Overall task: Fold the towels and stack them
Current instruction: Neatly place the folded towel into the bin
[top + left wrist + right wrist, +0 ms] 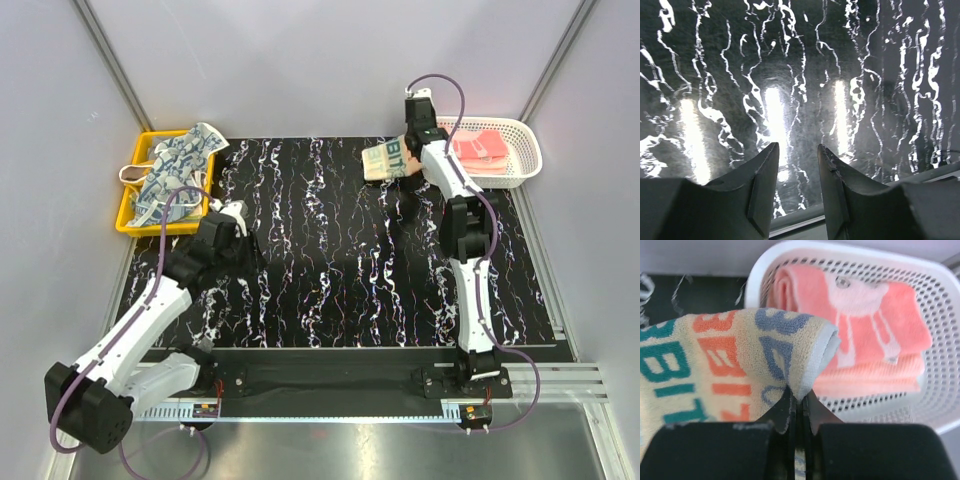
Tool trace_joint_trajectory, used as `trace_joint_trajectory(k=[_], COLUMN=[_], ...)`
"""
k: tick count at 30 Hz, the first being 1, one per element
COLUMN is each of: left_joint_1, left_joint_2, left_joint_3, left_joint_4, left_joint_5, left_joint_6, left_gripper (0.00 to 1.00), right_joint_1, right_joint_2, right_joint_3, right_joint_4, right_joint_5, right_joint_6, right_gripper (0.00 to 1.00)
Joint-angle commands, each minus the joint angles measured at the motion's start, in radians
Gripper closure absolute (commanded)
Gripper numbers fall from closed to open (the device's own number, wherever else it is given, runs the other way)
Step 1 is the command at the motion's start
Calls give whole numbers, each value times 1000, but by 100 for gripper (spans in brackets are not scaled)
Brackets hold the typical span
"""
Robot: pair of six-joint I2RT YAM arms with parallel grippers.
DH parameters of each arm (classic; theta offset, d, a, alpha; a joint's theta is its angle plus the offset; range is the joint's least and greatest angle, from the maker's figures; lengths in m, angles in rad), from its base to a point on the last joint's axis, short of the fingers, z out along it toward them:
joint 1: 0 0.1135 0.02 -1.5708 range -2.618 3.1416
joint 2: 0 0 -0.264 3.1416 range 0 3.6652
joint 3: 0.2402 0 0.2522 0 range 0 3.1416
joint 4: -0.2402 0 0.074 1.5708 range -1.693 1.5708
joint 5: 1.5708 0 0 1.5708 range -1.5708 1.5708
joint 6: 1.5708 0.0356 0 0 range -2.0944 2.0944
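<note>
I had the right claw (799,407) clamped on the hemmed edge of the cream lettered towel (387,160). It was held up off the counter (330,270) at the far right, just left of the white basket (525,165). Its long axis ran roughly left-right, with the free end pointing left, away from the basket. Folded pink towels (875,335) lay in the basket. The left claw (797,150) was apart and empty, well above the counter. Patterned navy towels (175,165) sat crumpled in the yellow tray (125,220).

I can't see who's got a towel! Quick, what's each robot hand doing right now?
Left gripper: open, holding nothing.
Right gripper: shut on the cream letter towel, beside the white basket.
</note>
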Motion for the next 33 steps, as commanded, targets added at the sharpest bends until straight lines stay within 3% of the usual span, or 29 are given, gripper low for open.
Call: trace_joint_trajectory(k=[1,4,12,25,33], left_joint_1=[23,41,64,66,66], left_joint_2=[27,50,84,104,116], left_joint_3=[68,87,81,79,73], left_joint_4=[-33,-47,-9,-1,5], left_joint_5=[-26,-28,-14,1,12], left_joint_6=[86,117,151,148,145], left_gripper=[59,59,60,60,60], right_joint_1=[-45,-60,-120,-186,-255], right_joint_2=[98,158,147,124,86], right_joint_3=[152,245,278,266,234], right_joint_4=[91,120,220,283,278], right_joint_5=[-9,0,-32,-71,-143], right_joint_6=[-120,-164,-237,-307,-264], right_gripper=[100,100,100,100,100])
